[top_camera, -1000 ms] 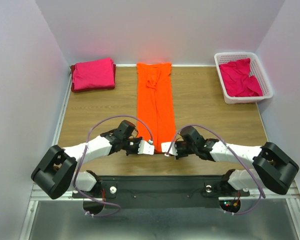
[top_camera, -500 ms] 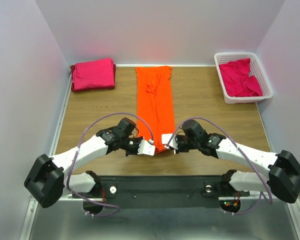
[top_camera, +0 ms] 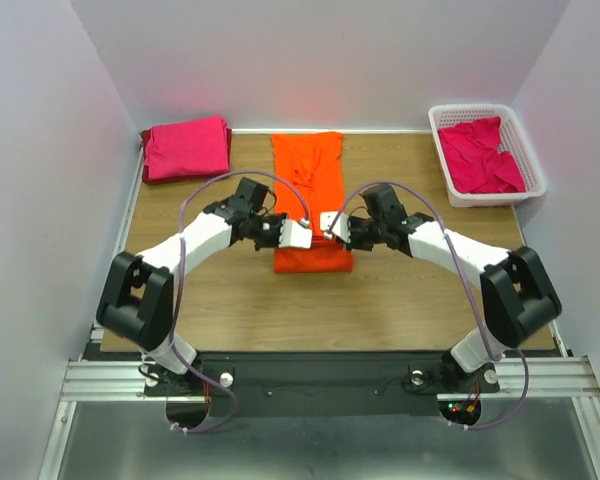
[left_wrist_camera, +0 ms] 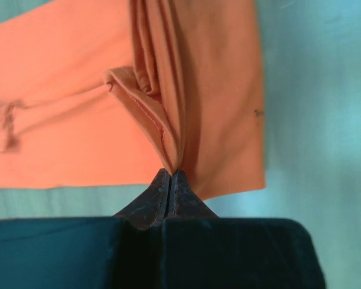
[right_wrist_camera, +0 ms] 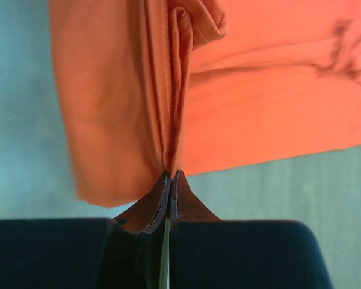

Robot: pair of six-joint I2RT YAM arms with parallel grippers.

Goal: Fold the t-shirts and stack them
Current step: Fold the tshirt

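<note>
The orange t-shirt (top_camera: 309,190) lies as a long strip down the table's middle, its near end lifted and doubled back over itself. My left gripper (top_camera: 298,234) is shut on the left corner of that end; the pinched orange cloth (left_wrist_camera: 168,135) bunches at my fingertips. My right gripper (top_camera: 329,224) is shut on the right corner, and the orange cloth (right_wrist_camera: 162,120) hangs from it in folds. A folded magenta-pink t-shirt stack (top_camera: 186,148) sits at the far left. More magenta-pink shirts (top_camera: 483,156) lie crumpled in the basket.
The white lattice basket (top_camera: 532,165) stands at the far right corner. White walls close the table on the left, back and right. Bare wood shows on both sides of the orange shirt.
Both grippers have carried the orange shirt's near end away from the table's front edge toward the middle, folding it over the rest. The arms have stretched forward.
</note>
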